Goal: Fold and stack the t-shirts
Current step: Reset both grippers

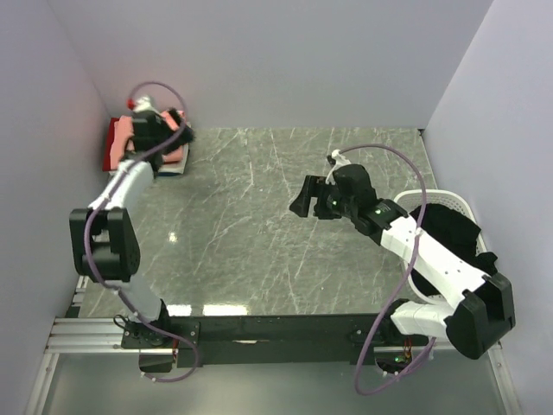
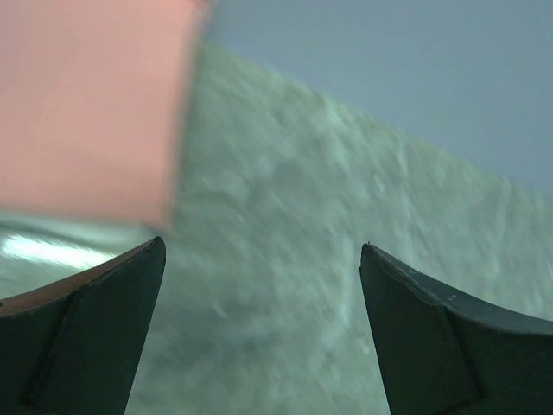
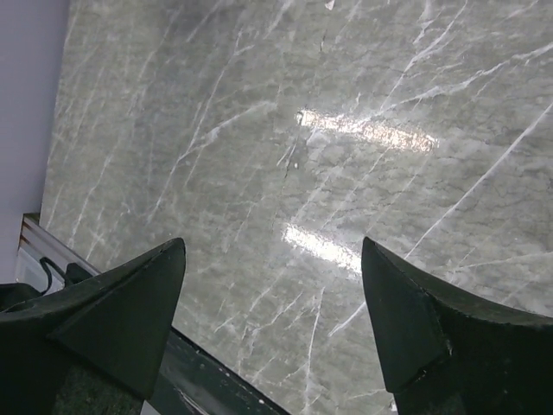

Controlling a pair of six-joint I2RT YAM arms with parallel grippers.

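The folded pile sits at about ten o'clock on the grey marble tabletop, tight in the far left corner. The salmon-pink t-shirt lies on top, the deep red t-shirt shows under it along the left side, and a pale layer peeks out at the bottom near edge. The left pincer hovers right over this pile, released, its two dark fingers spread wide with nothing between them; its wrist view is blurred, with pink cloth at eleven o'clock. The right pincer hangs above bare marble right of centre, likewise released and empty. At about four o'clock the black t-shirt lies crumpled in the white slatted basket, partly under the right arm.
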